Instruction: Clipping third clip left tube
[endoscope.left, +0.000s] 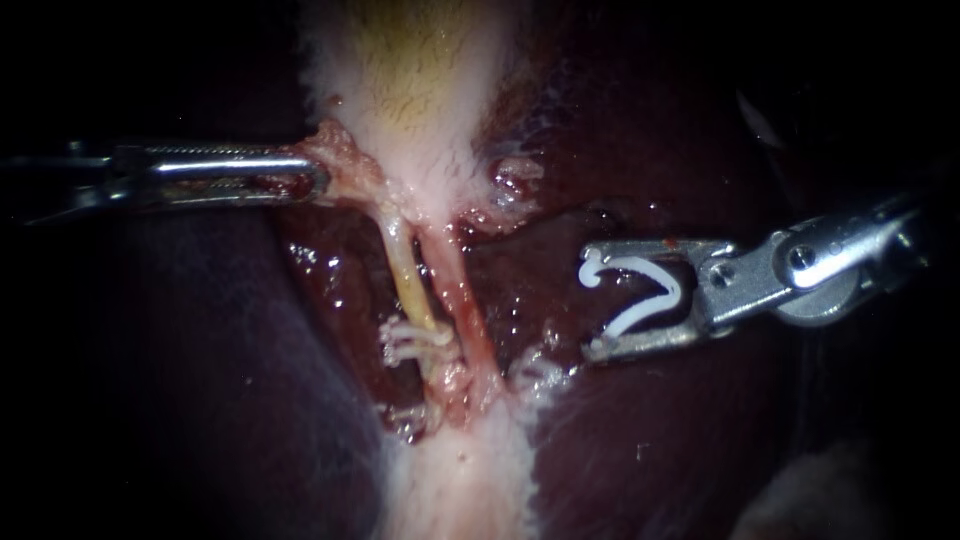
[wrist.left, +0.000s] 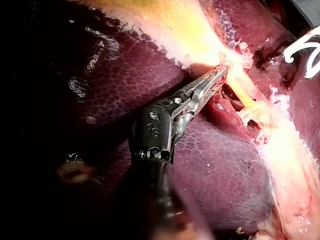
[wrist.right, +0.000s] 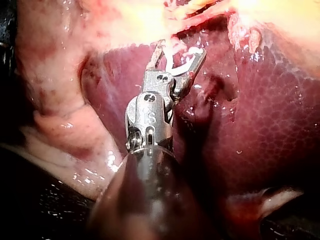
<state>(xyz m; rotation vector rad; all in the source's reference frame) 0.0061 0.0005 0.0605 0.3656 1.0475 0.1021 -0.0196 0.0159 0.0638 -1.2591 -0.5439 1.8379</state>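
While the left instrument (endoscope.left: 318, 180) grips in its jaws the tissue (endoscope.left: 345, 160) under the gallbladder (endoscope.left: 420, 80), the right instrument (endoscope.left: 590, 300), its jaws holding an open clip (endoscope.left: 640, 290) well apart from the yellow left tube (endoscope.left: 405, 275), should slide it squarely across, above the clips (endoscope.left: 410, 340) there.

My left instrument (wrist.left: 221, 73) seemingly grips tissue (wrist.left: 233, 59) near the clipped tube (wrist.left: 245, 98).

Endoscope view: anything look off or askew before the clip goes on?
Nothing stands out. The open clip sits squarely in the right instrument, apart from the left tube. The white clips already on that tube lie across it, not skewed. The left instrument holds the gallbladder at its edge.
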